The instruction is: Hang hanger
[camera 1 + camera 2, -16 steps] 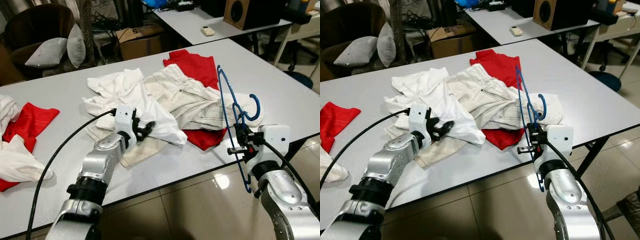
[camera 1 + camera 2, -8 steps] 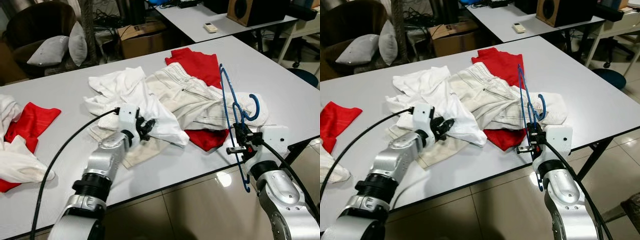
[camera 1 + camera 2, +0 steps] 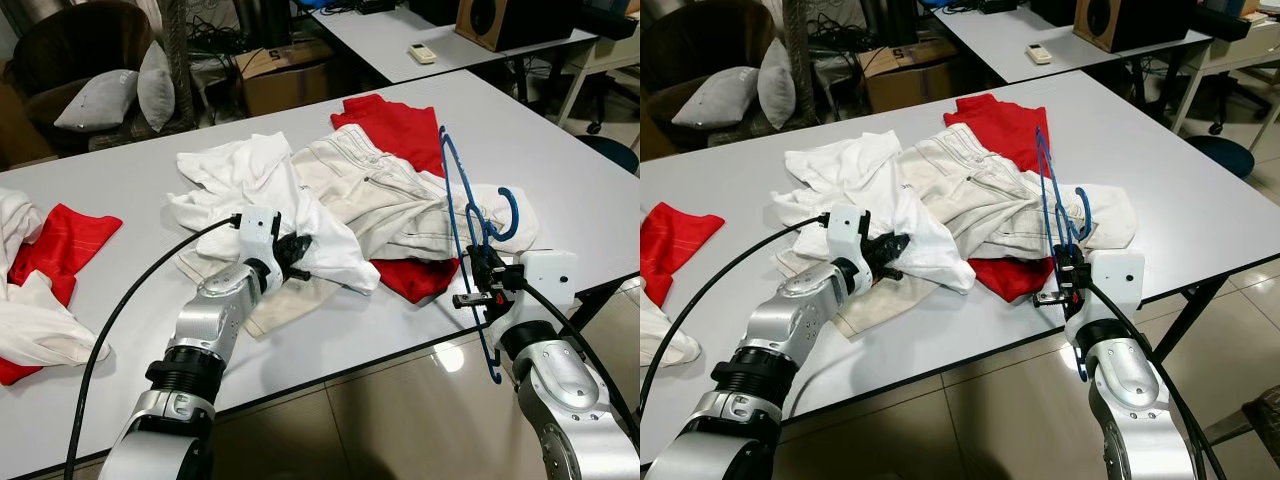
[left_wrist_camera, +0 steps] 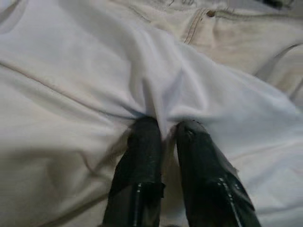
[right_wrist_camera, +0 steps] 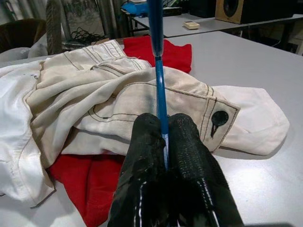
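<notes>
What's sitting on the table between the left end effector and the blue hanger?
In the left eye view, cream trousers over a red garment lie between the left end effector, pinching a white shirt, and the blue hanger.

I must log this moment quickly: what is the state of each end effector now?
Left end effector: closed, pinching a fold of the white shirt.
Right end effector: closed, holding the blue hanger upright.

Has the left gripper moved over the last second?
Yes. The left gripper has pushed forward into the white shirt, its fingers now pinching a fold of it.
</notes>
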Tool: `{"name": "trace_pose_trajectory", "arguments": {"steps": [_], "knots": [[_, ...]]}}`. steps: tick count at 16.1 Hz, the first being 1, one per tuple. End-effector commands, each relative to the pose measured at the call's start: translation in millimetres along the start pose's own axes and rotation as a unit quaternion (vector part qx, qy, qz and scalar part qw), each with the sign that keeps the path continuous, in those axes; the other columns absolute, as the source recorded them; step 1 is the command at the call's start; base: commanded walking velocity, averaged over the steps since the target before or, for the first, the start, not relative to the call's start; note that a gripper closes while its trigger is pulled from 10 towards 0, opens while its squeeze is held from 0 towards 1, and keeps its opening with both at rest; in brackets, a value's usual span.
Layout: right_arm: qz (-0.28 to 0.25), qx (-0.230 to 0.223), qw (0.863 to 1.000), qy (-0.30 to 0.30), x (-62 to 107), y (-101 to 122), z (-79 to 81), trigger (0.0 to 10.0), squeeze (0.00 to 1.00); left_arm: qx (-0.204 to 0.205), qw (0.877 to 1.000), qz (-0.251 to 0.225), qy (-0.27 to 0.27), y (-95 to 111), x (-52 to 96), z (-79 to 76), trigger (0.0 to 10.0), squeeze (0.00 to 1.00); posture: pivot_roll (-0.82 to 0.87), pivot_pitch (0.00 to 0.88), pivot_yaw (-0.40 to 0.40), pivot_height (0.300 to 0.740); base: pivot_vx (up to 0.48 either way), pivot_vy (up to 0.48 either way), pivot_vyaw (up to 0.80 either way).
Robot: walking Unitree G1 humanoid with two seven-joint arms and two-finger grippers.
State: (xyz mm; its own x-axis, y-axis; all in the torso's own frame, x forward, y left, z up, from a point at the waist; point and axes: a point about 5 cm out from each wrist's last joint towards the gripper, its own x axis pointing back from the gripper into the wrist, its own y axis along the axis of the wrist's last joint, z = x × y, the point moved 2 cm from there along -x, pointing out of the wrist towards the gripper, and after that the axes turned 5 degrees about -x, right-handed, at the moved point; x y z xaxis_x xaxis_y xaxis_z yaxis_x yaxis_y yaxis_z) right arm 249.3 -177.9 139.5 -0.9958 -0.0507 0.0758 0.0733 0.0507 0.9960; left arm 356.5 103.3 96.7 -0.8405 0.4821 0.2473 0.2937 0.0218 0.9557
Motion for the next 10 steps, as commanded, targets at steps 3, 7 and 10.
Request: {"name": "trace_pose_trajectory", "arguments": {"steps": [3, 7, 10], "knots": [[-0.003, -0.002, 1.000, 0.001, -2.7, 0, 2.6, 10.0, 0.00, 0.000, 0.999, -0.036, -0.013, 22, -1.1, 0.0, 0.0, 0.00, 0.00, 0.000, 0.155, 0.740, 0.000, 0.000, 0.00], [-0.010, -0.006, 1.000, -0.012, -3.6, 0, 0.5, 10.0, 0.00, 0.018, 0.996, -0.088, -0.021, 62, -3.8, 2.3, 0.0, 0.00, -0.01, 0.000, 0.177, 0.740, 0.000, 0.000, 0.00], [-0.016, -0.006, 1.000, -0.017, -4.4, 1, -0.2, 10.0, 0.00, 0.011, 0.985, -0.168, -0.034, 129, -0.6, 6.1, 0.0, 0.00, -0.01, 0.000, 0.184, 0.740, 0.000, 0.000, 0.00]]}}
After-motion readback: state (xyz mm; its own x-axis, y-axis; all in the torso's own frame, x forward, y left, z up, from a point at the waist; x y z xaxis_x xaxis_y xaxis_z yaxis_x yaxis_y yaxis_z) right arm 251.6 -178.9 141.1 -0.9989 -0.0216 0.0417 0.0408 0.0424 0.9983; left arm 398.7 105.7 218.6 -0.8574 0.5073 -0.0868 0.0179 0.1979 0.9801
